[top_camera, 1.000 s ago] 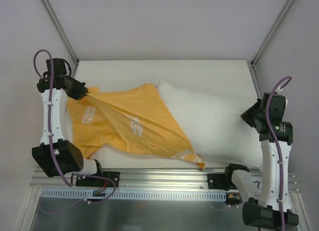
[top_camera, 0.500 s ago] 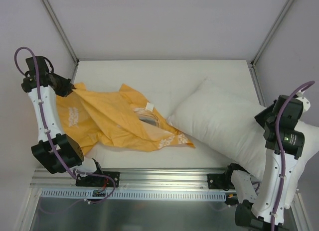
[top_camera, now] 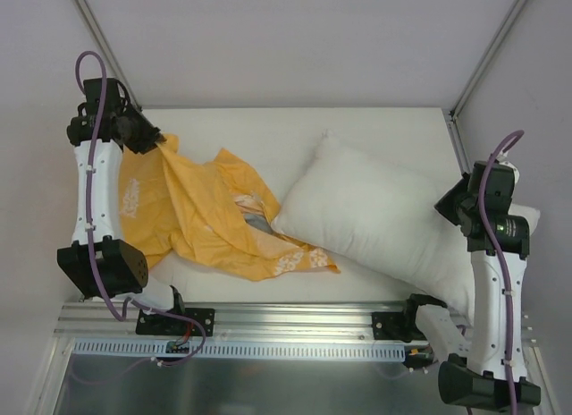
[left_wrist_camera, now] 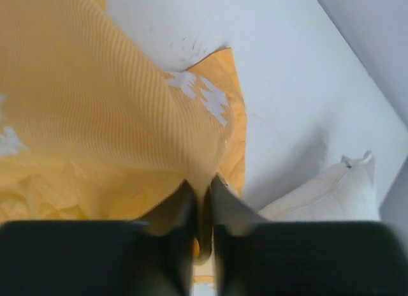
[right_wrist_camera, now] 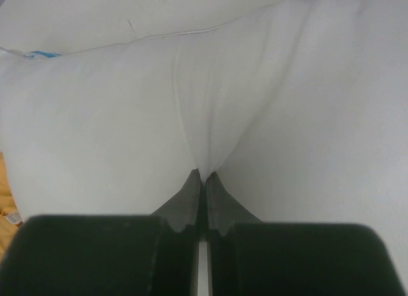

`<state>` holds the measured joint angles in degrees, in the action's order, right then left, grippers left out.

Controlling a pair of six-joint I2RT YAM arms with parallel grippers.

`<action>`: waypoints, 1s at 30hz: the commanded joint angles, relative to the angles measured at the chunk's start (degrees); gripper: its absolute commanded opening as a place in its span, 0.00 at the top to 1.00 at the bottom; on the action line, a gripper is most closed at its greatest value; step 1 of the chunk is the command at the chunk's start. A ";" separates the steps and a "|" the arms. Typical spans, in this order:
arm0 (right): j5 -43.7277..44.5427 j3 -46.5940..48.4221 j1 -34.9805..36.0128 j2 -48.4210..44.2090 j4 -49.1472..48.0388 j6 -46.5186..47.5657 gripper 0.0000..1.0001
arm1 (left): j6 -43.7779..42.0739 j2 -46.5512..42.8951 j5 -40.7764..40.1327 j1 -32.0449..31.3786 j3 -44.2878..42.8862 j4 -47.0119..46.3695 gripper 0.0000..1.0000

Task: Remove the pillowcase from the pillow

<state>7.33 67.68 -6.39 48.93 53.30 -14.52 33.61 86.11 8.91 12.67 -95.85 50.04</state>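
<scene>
The orange pillowcase point(top_camera: 201, 223) with small white logos lies crumpled on the left half of the table, apart from the pillow's body except where its right edge touches the pillow's near-left corner. My left gripper point(top_camera: 161, 143) is shut on a fold of it at the back left; the left wrist view shows the orange fabric point(left_wrist_camera: 115, 117) pinched between the fingers. The plain white pillow point(top_camera: 375, 218) lies bare, slanting across the right half. My right gripper point(top_camera: 454, 207) is shut on a pinch of its right end; the right wrist view shows the white fabric point(right_wrist_camera: 204, 117) gathered between the fingers.
The white table point(top_camera: 295, 129) has raised side rails and grey walls at the back and both sides. A metal rail point(top_camera: 286, 330) with the arm bases runs along the near edge. The pillow's right end overhangs the right side of the table.
The pillow has come wholly out of the pillowcase and swung left and back. My left gripper pulled the pillowcase left, then moved back toward the rear corner. My right gripper shifted inward.
</scene>
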 commanded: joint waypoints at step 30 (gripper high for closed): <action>11.66 -4.13 38.56 13.56 -4.95 11.98 0.04 | 16.05 -6.39 -26.05 -59.07 42.41 -1.43 0.01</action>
<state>17.04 64.95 31.68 61.63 50.70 -3.29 43.90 79.35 -15.66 -46.68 -56.64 51.53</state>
